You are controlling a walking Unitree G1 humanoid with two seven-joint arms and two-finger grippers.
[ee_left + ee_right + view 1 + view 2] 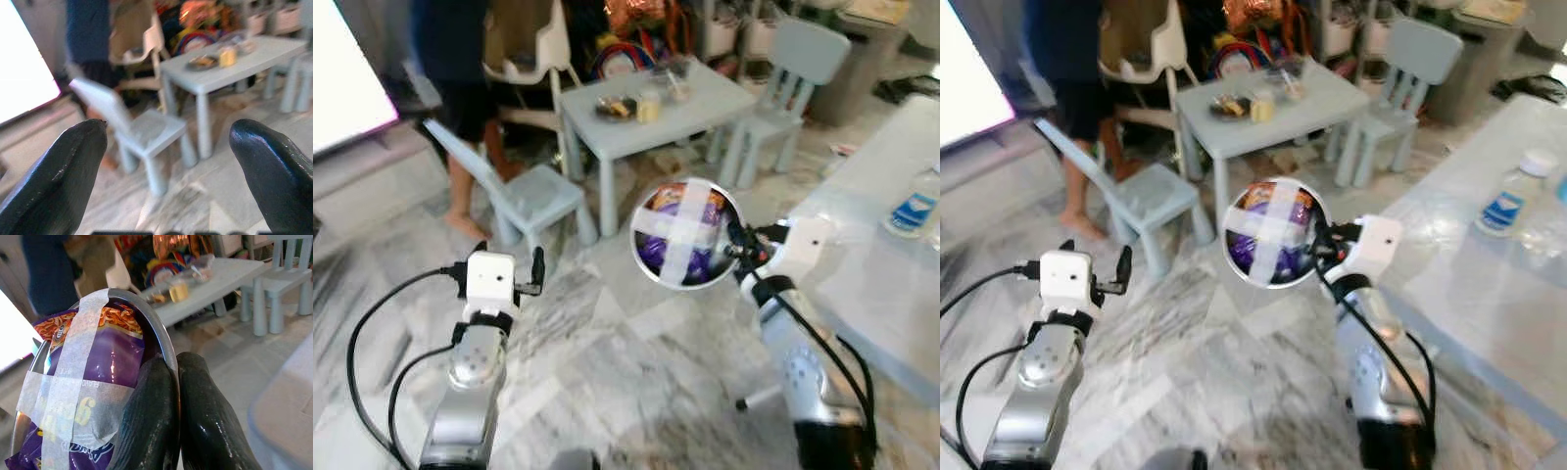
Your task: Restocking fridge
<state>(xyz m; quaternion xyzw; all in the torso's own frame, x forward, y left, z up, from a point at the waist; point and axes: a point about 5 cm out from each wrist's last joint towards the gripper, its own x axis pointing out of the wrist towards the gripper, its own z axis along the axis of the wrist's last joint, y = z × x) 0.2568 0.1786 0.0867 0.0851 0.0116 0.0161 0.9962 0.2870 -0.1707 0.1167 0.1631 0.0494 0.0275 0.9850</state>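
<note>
My right gripper (736, 247) is shut on the rim of a round metal bowl (686, 233) held up in front of me. A purple snack packet (105, 367) is strapped inside the bowl with crossed strips of white tape (73, 377). In the right wrist view both black fingers (156, 421) pinch the bowl's edge. My left gripper (509, 257) is raised to the left over the floor, open and holding nothing, its fingers (63, 171) far apart in the left wrist view.
A small pale blue table (651, 113) carrying food stands ahead, with child chairs (533, 196) left and right (783, 78). A person (460, 108) stands at the back left. A white table (881, 264) with a water bottle (913, 208) is on my right.
</note>
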